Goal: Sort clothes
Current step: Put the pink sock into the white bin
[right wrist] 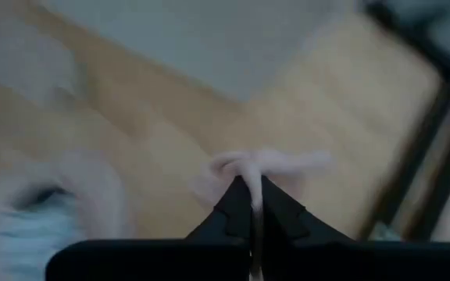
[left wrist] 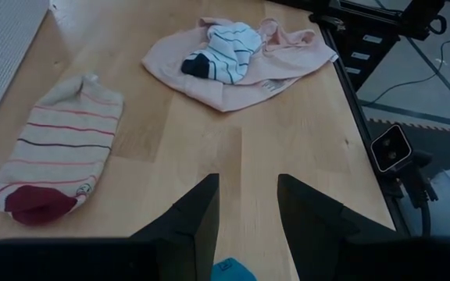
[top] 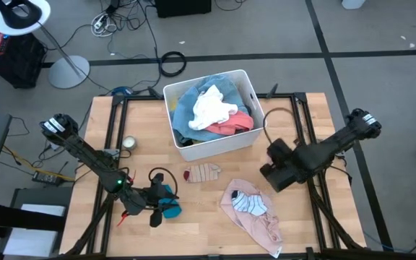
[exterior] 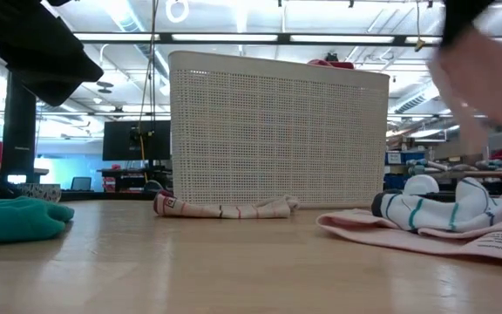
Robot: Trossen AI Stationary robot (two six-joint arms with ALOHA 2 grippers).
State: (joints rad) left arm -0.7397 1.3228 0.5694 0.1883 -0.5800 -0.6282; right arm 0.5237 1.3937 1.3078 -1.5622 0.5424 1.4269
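Observation:
My left gripper (top: 156,213) hangs open near the table's near left, well above a teal cloth (top: 170,209) that lies on the table and also shows in the low view (exterior: 16,220). My right gripper (right wrist: 250,191) is shut on a small pink cloth (right wrist: 248,165) above the table's right part (top: 271,177). A striped sock with a maroon toe (left wrist: 57,160) lies flat at mid-table. A pink garment (top: 255,220) lies near the front edge with a rolled striped sock (left wrist: 221,51) on it. My right gripper pinches a bunched bit of the pink cloth (right wrist: 244,170) between its two fingertips; one layer or several, I cannot tell. In the low view the blurred pink cloth (exterior: 486,74) hangs below the gripper, above the things on the table.
A white perforated bin (top: 211,115) stands at the table's far middle, holding light blue denim, white and pink clothes. A roll of tape (top: 129,143) lies at the left. Bare wood lies between the striped sock and the front edge. Black frame rails run along both table sides.

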